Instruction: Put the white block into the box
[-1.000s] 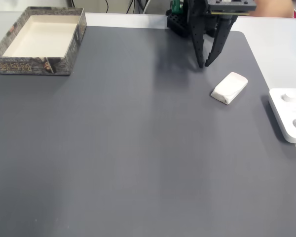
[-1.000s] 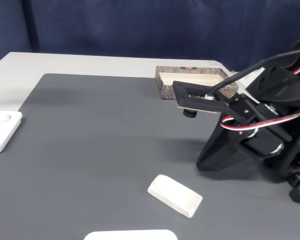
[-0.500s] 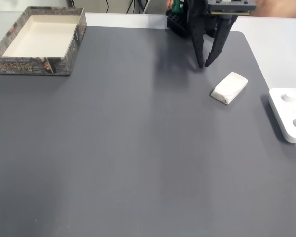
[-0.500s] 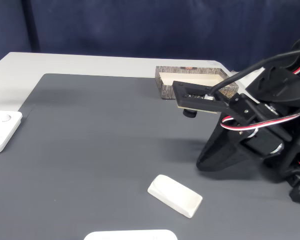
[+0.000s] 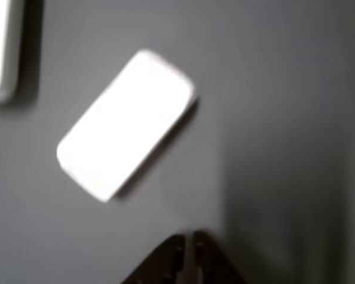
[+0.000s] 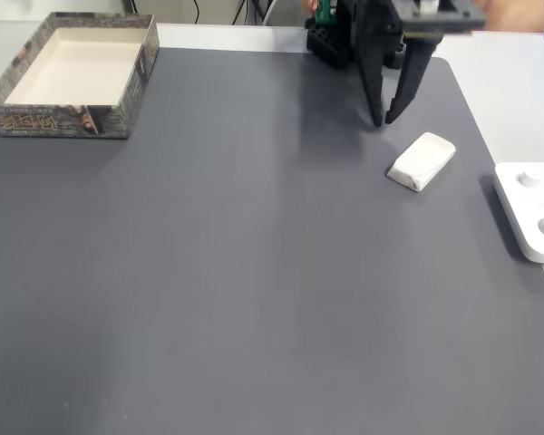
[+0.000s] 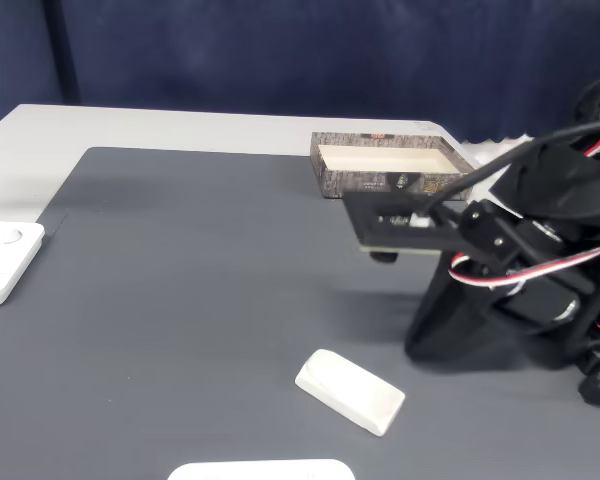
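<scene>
White block (image 6: 422,161) lies near the closed claw (image 6: 385,120), untouched.

White block (image 5: 125,123) lies diagonally on grey mat (image 5: 272,106), above claw (image 5: 188,260)

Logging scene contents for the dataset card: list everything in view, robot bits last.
small white rounded foam-like block: 1, white, lying flat on the mat, right side in a fixed view, apart from the claw
printed cardboard box with beige inside: 1, brown-grey, mat's far left corner, open
dark grey mat: 1, covers the table
glossy white plastic devices with round dimples: 2, right edge and near edge
black arm: 1, far edge, beside the block
claw: 1, black, closed, fingertips pointing down at the mat
</scene>
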